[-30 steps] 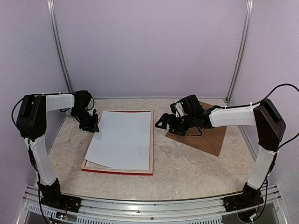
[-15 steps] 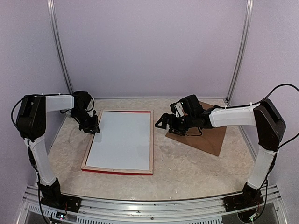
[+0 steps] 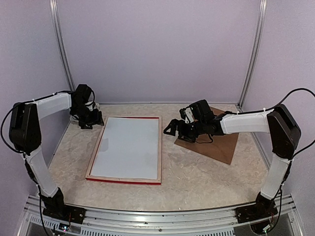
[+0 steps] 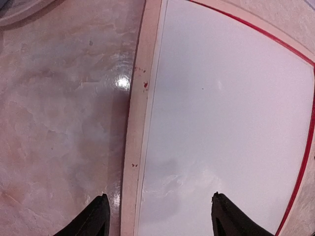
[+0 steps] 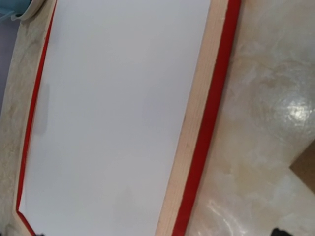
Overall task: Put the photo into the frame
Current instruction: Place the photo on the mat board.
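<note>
- frame flat on tabletop, between arms, long axis near-to-far.
- photo seated in frame recess, white side up. Print side unseen, so identity is judged only.
- Your left end effector: released, fingers spread, empty. It sits near far-left corner, with frame lying to its right.
- Your right end effector: wide, empty, just beside frame's far-right edge, over brown backing board.
- If board goes in next, right arm is nearer.

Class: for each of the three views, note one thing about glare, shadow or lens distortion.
Top external: even, soft light, no hard shadows. Left wrist: a bright glare spot on the table, and the straight edge of the frame bows. Right wrist: glare on the table at right; frame edges curve too.
</note>
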`<state>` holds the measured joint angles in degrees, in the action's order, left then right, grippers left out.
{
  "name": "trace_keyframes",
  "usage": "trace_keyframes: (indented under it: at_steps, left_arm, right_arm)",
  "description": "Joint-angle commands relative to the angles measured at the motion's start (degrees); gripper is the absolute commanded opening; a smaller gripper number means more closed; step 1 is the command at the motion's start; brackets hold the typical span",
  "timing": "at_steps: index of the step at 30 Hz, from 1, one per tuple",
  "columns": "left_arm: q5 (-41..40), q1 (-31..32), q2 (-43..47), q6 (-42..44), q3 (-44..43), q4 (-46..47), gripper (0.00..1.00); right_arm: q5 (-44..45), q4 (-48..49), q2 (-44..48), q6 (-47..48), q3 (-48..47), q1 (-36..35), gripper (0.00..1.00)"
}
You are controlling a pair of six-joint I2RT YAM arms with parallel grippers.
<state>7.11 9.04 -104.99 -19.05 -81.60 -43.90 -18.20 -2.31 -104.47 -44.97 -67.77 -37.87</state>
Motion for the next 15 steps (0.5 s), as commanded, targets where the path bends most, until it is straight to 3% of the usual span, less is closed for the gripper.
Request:
trace_keyframes:
  at_steps: [1, 15]
  left_arm:
    - [-5.7, -0.2, 0.9, -1.1, -2.1, 1.7, 0.7]
    - [-10.6, 0.1, -11.4, -1.0, -11.3, 9.8, 0.63]
  right_arm:
    - [2.1, -1.0, -0.1, 1.1, -0.5, -0.7, 0.99]
    - [4.6, -2.2, 1.6, 1.7, 2.0, -1.8, 0.99]
